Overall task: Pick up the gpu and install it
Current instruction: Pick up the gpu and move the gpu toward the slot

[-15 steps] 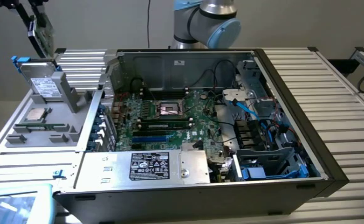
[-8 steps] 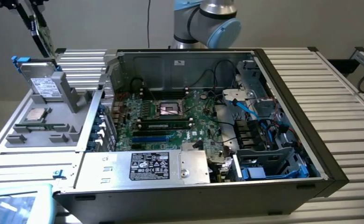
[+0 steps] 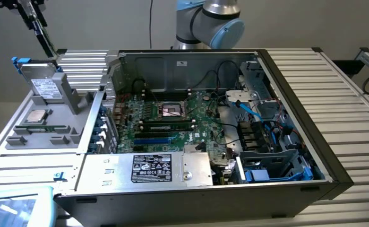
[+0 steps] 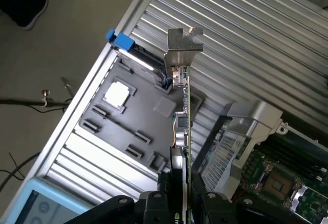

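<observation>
Robotics lab: arm (image 3: 208, 21), opened computer case (image 3: 152, 71)

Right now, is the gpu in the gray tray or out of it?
Out: the fingers hold the gpu edge-on, above the gray tray.

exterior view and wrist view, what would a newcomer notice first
The open computer case sits in the middle of the exterior view, its green motherboard bared. In the wrist view the end effector grips the gpu edge-on above a grey tray, metal bracket at its far end.
</observation>
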Controlling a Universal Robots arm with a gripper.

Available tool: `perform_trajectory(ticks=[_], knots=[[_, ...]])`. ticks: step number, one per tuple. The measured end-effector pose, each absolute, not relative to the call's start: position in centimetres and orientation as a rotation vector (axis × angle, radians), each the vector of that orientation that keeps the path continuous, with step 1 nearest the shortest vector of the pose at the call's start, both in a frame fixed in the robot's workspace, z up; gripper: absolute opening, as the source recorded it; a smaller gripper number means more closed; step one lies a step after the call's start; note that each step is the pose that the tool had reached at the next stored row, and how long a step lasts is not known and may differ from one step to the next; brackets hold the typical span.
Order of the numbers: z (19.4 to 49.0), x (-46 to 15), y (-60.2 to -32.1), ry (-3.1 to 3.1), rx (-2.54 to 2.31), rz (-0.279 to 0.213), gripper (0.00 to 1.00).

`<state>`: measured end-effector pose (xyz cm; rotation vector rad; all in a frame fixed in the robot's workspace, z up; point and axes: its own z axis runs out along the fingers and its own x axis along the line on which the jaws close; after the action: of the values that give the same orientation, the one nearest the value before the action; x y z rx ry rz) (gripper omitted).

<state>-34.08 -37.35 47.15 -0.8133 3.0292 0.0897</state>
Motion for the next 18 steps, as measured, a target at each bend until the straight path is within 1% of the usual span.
perform_trajectory(ticks=[18], knots=[[47.15,-34.0,-37.35,2.904,-1.205,0.09,0.28]])
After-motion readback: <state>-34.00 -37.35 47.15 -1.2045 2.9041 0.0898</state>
